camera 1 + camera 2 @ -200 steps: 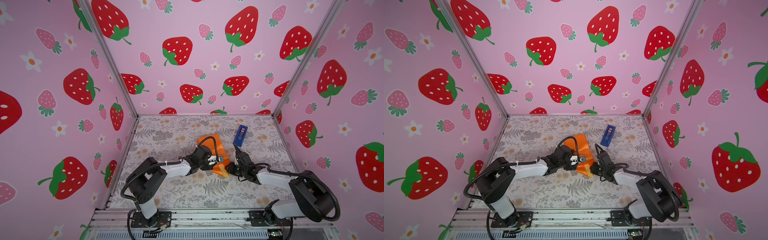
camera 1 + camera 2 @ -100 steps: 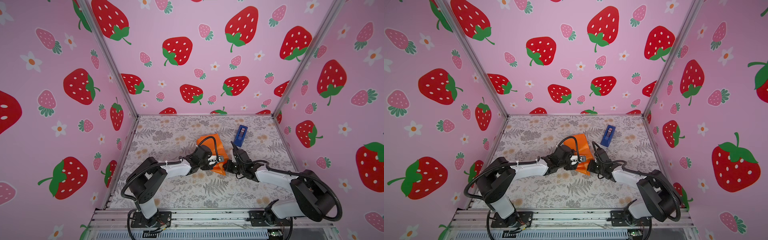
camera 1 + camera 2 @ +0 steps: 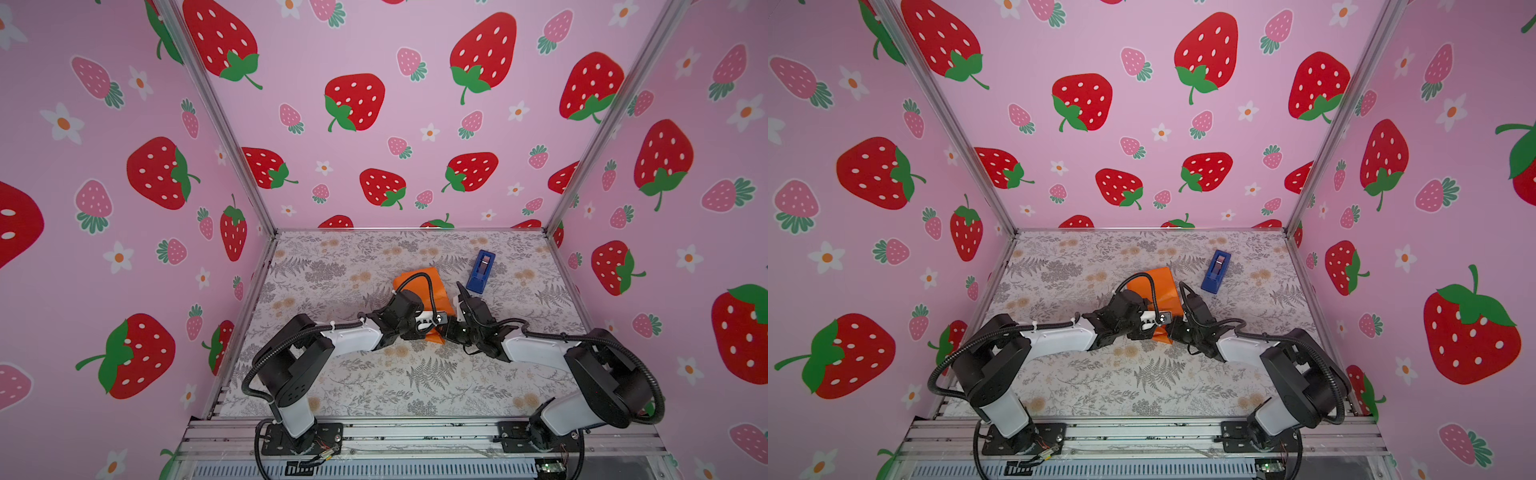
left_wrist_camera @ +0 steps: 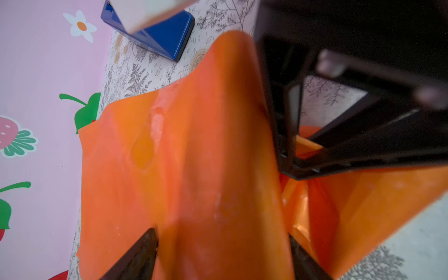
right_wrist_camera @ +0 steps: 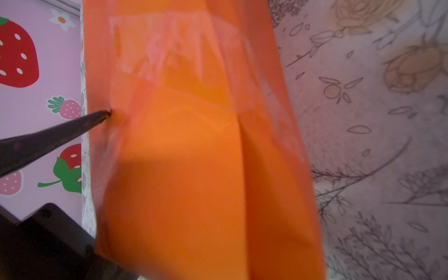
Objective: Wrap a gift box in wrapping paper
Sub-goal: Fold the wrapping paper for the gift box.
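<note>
The wrapping paper (image 3: pixel 417 291) is lying mid-surface as an orange parcel, its long axis running away from the robot toward the back wall. The gift box is not showing and is presumably sitting inside. Both arms are meeting at the parcel's near end. The left gripper (image 4: pixel 223 257) is reaching in from the left and straddling the parcel, its fingers (image 4: pixel 143 257) standing wide apart and pressing the paper on either side, seemingly clamping it. The right gripper (image 3: pixel 451 328) is crowding in from the right, equally near. One finger (image 5: pixel 72 128) is touching the paper's edge and the other is hiding behind the sheet, so I cannot tell whether it is pinching. A blue tape dispenser (image 3: pixel 481 271) is standing just beyond, on the right arm's side. The grey floral surface (image 3: pixel 353 374) is sitting inside pink strawberry-print walls (image 3: pixel 374 62).
</note>
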You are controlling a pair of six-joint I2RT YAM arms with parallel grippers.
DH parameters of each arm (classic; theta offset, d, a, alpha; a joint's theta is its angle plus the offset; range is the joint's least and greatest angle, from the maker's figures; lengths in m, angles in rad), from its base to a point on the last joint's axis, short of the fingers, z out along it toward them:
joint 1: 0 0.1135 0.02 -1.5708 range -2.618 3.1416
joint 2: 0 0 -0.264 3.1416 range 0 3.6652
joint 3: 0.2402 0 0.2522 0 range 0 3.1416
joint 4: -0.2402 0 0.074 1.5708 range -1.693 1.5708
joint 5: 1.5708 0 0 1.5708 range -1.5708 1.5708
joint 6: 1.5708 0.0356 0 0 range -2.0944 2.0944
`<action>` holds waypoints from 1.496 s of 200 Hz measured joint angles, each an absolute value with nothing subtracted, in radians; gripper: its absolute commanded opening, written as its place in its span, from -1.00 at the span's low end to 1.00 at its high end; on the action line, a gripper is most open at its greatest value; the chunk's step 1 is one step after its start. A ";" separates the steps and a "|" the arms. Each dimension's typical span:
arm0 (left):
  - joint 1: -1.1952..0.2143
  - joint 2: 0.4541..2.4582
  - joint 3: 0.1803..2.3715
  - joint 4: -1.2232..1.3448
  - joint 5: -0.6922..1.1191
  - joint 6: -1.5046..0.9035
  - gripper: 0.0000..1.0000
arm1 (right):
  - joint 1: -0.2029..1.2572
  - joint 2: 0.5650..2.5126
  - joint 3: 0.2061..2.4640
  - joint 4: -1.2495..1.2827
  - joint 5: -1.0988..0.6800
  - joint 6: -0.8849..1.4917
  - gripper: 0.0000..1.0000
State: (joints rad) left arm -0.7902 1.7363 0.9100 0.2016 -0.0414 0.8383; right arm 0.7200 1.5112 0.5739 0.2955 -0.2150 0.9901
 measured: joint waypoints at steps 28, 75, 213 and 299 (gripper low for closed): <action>-0.790 1.736 0.912 0.199 -0.042 0.839 0.54 | 0.724 1.511 0.559 0.325 -0.229 1.005 -0.40; -0.790 1.736 0.915 0.192 -0.043 0.840 0.54 | 0.746 1.487 0.549 0.267 -0.202 0.989 -0.23; -0.790 1.737 0.919 0.185 -0.044 0.840 0.53 | 0.783 1.432 0.517 0.302 -0.138 0.968 -0.19; -0.790 1.737 0.920 0.183 -0.044 0.841 0.53 | 0.783 1.531 0.500 0.456 -0.141 1.000 -0.13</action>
State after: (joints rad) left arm -0.7902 1.7370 0.9199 0.1829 -0.0444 0.8406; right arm 0.7834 1.5311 0.4999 0.4564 -0.1413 1.0000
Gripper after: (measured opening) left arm 0.766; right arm 0.438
